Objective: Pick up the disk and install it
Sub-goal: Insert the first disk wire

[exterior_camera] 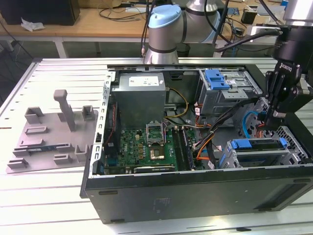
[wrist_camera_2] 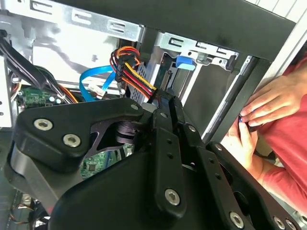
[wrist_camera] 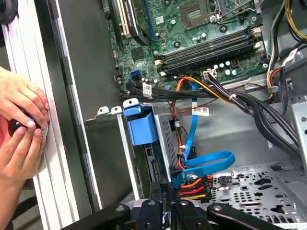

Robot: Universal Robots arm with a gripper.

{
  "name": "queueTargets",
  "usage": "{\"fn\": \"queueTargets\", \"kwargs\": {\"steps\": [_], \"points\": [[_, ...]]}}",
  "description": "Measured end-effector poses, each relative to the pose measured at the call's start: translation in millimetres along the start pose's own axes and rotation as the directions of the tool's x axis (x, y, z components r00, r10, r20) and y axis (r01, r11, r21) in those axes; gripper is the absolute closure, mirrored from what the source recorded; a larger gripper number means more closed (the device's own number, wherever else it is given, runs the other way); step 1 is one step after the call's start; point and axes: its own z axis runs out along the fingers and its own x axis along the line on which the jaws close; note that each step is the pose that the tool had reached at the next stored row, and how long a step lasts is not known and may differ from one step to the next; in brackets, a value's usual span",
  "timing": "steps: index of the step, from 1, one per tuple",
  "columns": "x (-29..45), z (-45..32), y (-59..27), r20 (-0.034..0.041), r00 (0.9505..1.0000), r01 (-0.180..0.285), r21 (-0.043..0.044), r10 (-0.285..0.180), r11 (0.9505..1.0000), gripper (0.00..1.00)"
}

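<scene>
In the exterior view the disk (exterior_camera: 259,152), silver-grey with a blue bracket along its top edge, stands on edge in the drive cage at the near right corner of the open computer case (exterior_camera: 195,196). My gripper (exterior_camera: 272,116) hangs just above and behind it, fingers closed on something small. Both wrist views show the fingertips (wrist_camera: 159,211) (wrist_camera_2: 169,108) close to a connector with red, orange and yellow wires (wrist_camera: 194,188) and a blue data cable (wrist_camera: 211,160). A small blue latch (wrist_camera: 141,125) sits on the cage's corner.
A grey power-supply box (exterior_camera: 142,100) and the motherboard (exterior_camera: 146,147) fill the case's left half. A second cage with a blue part (exterior_camera: 217,78) stands at the back right. A person's hands (wrist_camera: 21,129) hold a small dark object at the table's edge. Grey fixtures (exterior_camera: 54,137) lie at the exterior view's left.
</scene>
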Motion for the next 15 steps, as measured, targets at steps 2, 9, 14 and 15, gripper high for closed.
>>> {"fn": "queueTargets", "kwargs": {"steps": [2,9,14,15], "points": [[1.7,0.3,0.9,0.0027,1.0000,0.008,0.0023,-0.008,1.0000,0.83],[10.8,1.2,0.5,0.0381,0.9989,0.027,0.0052,-0.027,0.9996,0.83],[17.5,3.3,-1.0,0.0943,0.9950,0.032,-0.0023,-0.032,0.9995,0.83],[18.5,3.6,-1.2,0.1033,0.9941,0.033,-0.0035,-0.032,0.9995,0.83]]}}
